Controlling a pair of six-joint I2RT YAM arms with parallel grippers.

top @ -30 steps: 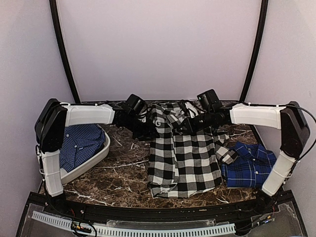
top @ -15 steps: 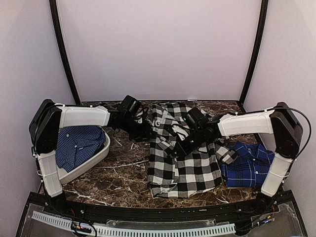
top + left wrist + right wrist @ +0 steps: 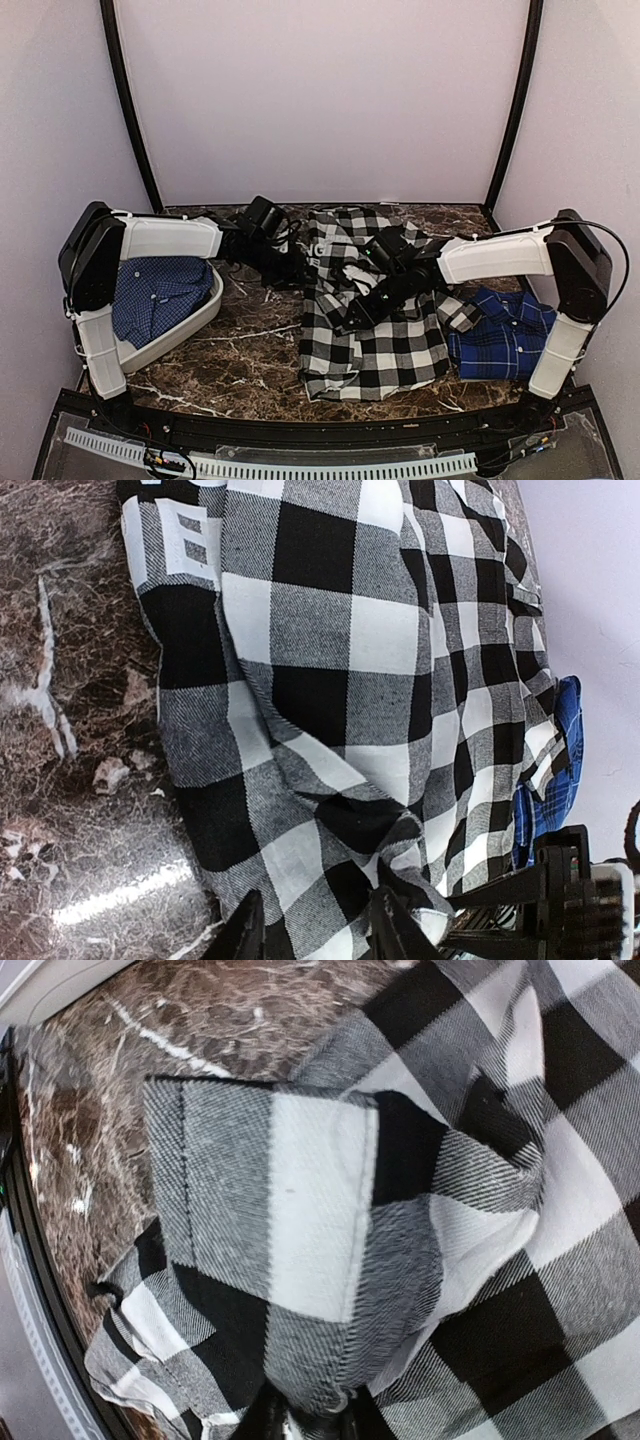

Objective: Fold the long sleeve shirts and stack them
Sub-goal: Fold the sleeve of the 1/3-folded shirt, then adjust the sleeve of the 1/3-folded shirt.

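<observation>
The black-and-white checked shirt (image 3: 372, 325) lies spread in the middle of the marble table, and it fills the left wrist view (image 3: 330, 680) and the right wrist view (image 3: 330, 1210). My right gripper (image 3: 362, 303) is opening on a bunched fold of it (image 3: 305, 1422), low over the shirt's middle. My left gripper (image 3: 290, 270) is at the shirt's upper left edge, with its jaws apart over the cloth (image 3: 318, 935). A dark blue plaid shirt (image 3: 505, 335) lies folded at the right.
A white bin (image 3: 205, 310) at the left holds another blue plaid garment (image 3: 160, 295). Bare marble table (image 3: 250, 340) lies between the bin and the checked shirt. The right arm shows in the left wrist view (image 3: 560, 905).
My right gripper has moved down and toward the table's near edge over the checked shirt, carrying the cloth fold with it. My left gripper has drawn back slightly to the left.
</observation>
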